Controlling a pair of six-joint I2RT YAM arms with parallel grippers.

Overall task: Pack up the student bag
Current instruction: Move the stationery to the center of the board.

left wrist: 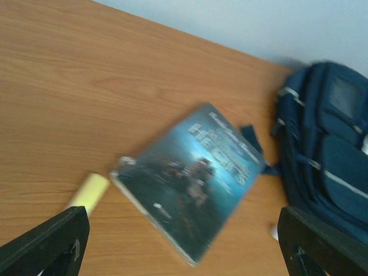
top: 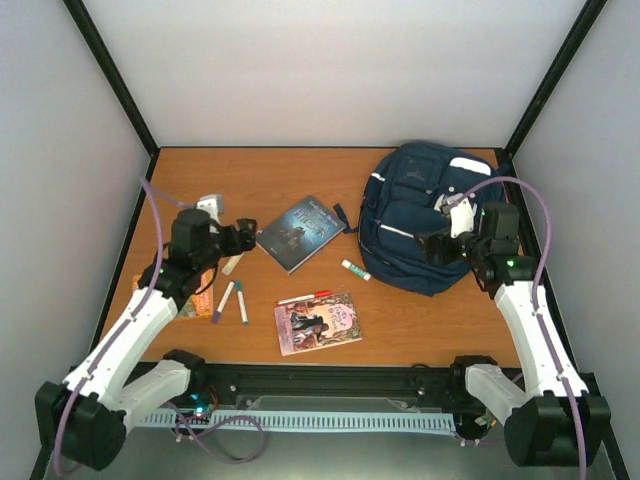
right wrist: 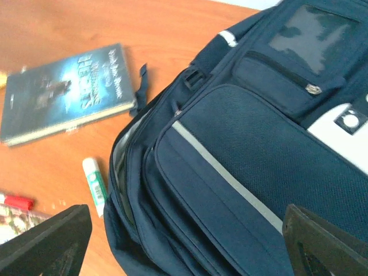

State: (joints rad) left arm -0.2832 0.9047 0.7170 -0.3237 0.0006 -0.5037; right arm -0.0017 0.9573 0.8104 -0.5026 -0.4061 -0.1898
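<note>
Student bag [top: 420, 215] lying at the far right of the table [top: 250, 170], its right side partly hidden by the right arm. Left gripper [top: 245, 237], near a dark book [top: 301, 233], and right gripper [top: 432, 248], over the bag, both spread wide and empty. The book's title is blurred in the left wrist view, and the left arm covers part of an orange item [top: 200, 300].

Right wrist view. The student bag [right wrist: 241, 172] is lying on the table [right wrist: 69, 29] and filling the right side. Its pale stripe is running diagonally across the front pocket, and its main opening is gaping slightly at the left, showing pale lining. A dark blue book [right wrist: 63, 92] is resting flat at upper left, just beside a strap end [right wrist: 141, 86]. A white-and-green stick [right wrist: 95, 187] is lying close to the bag's edge. A red marker [right wrist: 14, 201] is showing at the left border. The two fingers [right wrist: 49, 241] are standing wide apart at the lower corners, gripping nothing.
</note>
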